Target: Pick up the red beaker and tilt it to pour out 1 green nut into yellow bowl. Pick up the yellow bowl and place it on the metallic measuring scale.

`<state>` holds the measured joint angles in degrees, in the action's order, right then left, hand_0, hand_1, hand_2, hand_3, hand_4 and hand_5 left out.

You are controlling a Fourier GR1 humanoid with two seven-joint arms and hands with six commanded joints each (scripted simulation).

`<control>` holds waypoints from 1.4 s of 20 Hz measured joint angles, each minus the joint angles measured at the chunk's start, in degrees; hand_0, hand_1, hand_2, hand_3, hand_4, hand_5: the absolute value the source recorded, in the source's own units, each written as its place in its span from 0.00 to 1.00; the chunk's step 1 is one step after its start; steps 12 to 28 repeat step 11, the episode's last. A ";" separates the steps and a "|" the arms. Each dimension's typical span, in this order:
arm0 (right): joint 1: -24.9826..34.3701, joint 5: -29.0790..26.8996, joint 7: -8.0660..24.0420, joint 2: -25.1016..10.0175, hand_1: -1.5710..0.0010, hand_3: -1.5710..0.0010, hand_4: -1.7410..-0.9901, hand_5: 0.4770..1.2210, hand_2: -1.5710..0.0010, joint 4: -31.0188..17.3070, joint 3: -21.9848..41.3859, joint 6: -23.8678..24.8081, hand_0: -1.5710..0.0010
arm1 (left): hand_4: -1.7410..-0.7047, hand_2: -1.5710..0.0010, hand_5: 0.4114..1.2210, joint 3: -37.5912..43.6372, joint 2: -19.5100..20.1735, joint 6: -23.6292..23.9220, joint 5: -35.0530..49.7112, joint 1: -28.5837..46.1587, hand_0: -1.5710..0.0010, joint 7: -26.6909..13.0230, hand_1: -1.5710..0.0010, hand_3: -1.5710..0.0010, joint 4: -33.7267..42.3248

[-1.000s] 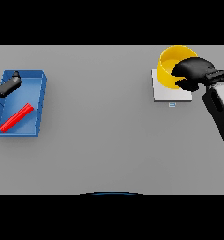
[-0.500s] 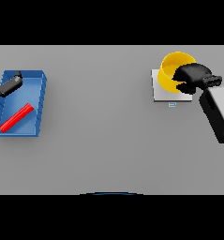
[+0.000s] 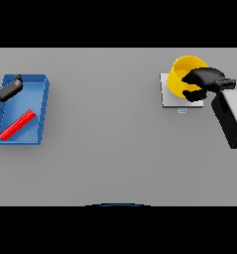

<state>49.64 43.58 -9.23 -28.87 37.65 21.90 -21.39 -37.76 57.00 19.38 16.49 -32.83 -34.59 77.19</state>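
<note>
Head view, the only one: the right hand [image 3: 203, 82] has slid a little outward along the yellow bowl [image 3: 183, 75] since a second ago, its fingers curled over the bowl's near right rim. The bowl now sits on the metallic measuring scale [image 3: 170, 97] with its mouth tipped toward the hand. Placement looks nearly done; letting go seems to remain. At the far left, the left hand [image 3: 6, 90] hovers over the blue tray [image 3: 40, 106] with relaxed fingers. Inside lies a long red piece [image 3: 17, 124], its long axis running diagonally from near-left to far-right on the blue surface [image 3: 105, 139].
</note>
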 measured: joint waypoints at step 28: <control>1.88 1.70 -3.54 1.02 0.97 0.78 0.58 0.34 0.93 -4.63 1.75 -0.58 0.97 | 0.89 1.00 0.40 0.06 -1.12 -0.74 0.16 -1.00 1.00 0.30 1.00 1.00 -2.06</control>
